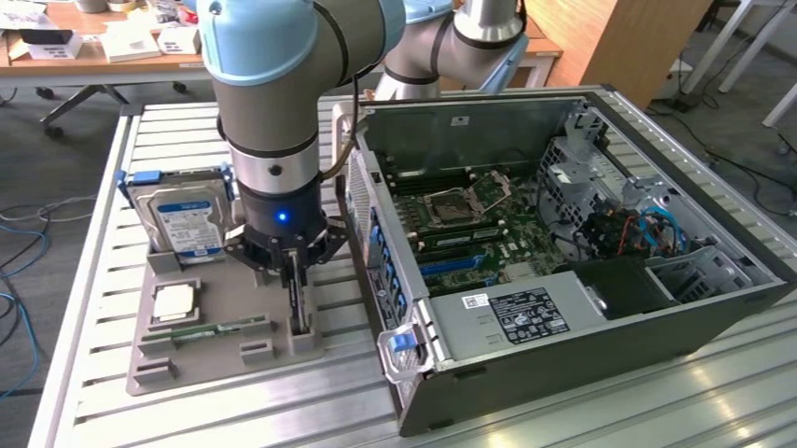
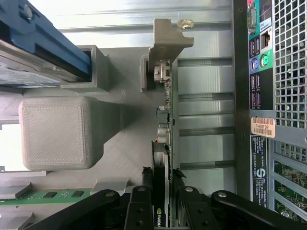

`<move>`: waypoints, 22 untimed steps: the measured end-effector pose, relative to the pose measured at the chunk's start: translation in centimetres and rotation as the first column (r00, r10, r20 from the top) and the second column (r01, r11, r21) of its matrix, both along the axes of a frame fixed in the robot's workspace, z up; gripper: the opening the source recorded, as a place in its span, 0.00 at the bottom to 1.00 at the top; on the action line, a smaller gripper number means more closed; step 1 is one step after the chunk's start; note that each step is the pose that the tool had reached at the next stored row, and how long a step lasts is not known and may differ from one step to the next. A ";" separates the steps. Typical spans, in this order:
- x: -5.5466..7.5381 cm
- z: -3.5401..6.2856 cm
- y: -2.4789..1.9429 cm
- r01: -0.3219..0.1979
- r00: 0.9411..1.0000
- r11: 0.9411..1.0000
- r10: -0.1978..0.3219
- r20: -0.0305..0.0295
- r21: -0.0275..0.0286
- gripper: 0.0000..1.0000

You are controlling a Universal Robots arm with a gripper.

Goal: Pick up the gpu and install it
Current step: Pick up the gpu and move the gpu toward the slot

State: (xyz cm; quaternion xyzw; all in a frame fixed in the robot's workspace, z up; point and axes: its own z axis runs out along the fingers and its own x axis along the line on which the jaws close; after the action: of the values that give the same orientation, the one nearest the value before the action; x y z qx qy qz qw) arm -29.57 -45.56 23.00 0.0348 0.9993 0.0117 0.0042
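Tool (image 2: pixel 162 176) straddles the upright gpu (image 2: pixel 163 143) in its grey holder (image 2: pixel 120 158) on the tabletop (image 2: pixel 206 110). It sits close to both faces; it grips the card.

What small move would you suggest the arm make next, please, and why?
Probably lift the gpu straight up a little. The gripper straddles the card's upper edge with one jaw at each face, and they are clamped on it now. The gpu stands on edge in its slot in the gray holder, beside the open case.
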 end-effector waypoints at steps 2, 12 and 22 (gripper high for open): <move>0.0 0.00 0.00 0.000 1.000 1.000 0.000 0.000 0.000 0.26; 0.0 -0.01 0.00 -0.054 0.999 0.999 0.054 0.000 0.000 0.26; 0.0 2.73 0.00 -0.054 0.999 0.999 0.054 0.000 0.000 0.26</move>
State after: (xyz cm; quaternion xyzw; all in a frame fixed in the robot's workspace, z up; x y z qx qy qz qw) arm -29.57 -45.55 25.73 0.0076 0.9999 0.0118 0.0039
